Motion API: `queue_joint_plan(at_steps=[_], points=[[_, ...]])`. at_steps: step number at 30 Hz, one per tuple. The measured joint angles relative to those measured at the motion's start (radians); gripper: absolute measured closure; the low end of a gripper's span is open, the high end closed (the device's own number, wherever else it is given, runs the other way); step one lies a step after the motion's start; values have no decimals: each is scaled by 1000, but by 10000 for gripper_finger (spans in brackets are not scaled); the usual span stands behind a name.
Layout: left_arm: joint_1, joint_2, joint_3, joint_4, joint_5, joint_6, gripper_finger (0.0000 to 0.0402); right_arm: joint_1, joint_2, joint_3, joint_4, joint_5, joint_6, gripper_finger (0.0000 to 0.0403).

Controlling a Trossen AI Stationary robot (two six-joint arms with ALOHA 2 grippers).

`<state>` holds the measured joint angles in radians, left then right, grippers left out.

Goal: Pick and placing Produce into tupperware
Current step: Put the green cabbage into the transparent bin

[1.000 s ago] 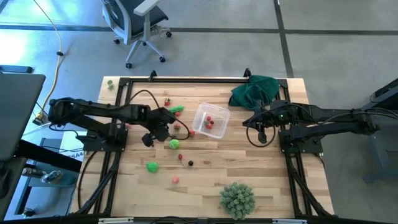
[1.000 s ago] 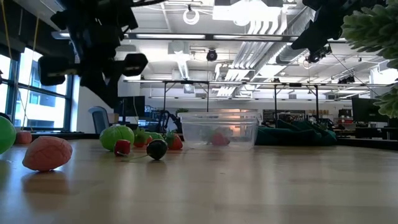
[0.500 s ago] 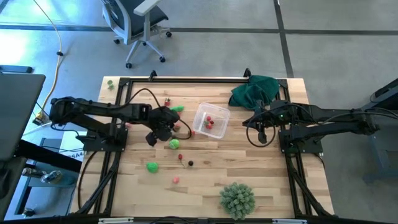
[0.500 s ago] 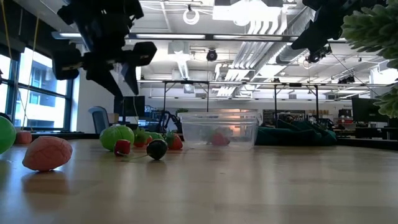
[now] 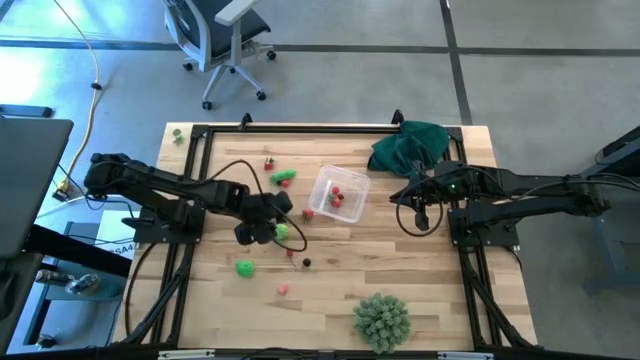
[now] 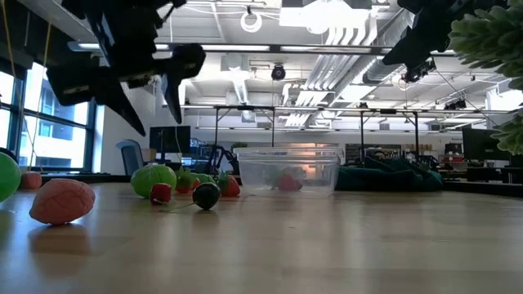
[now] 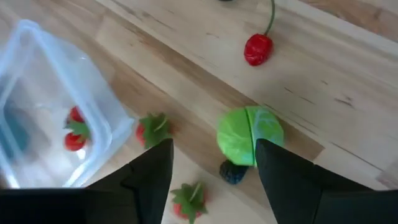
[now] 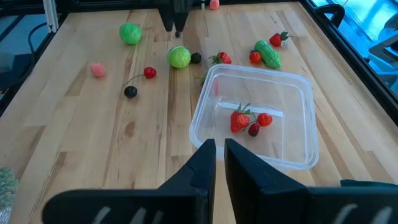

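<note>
small red, dark and bright green produce (image 8: pixel 179 57) lies scattered on the table beside the clear tupperware (image 8: pixel 292 82), which holds three red pieces; left gripper (image 7: pixel 214 165) open above a green piece, right gripper (image 8: pixel 220 152) closed

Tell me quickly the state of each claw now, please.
Left claw: open, holding nothing, above the green cabbage.
Right claw: shut, empty, near the tupperware.

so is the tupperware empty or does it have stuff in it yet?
Not empty. The tupperware holds three small red pieces, a strawberry among them. Most produce lies outside on the table.
</note>
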<state>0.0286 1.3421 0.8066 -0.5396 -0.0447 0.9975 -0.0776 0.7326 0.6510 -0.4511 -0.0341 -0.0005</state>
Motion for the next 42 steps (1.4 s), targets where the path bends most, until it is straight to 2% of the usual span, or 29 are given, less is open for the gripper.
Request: queue_joint_plan(at_steps=[7,16,34,42], points=[[-3,133,59,-109,-18,4,180,0,0,0,-2,0,0,379],[-3,236,159,-138,-20,-11,172,0,0,0,-2,0,0,379],[-4,245,164,-156,-18,-94,174,0,0,0,-2,0,0,379],[-4,245,164,-172,-28,-116,125,0,0,0,-2,0,0,379]])
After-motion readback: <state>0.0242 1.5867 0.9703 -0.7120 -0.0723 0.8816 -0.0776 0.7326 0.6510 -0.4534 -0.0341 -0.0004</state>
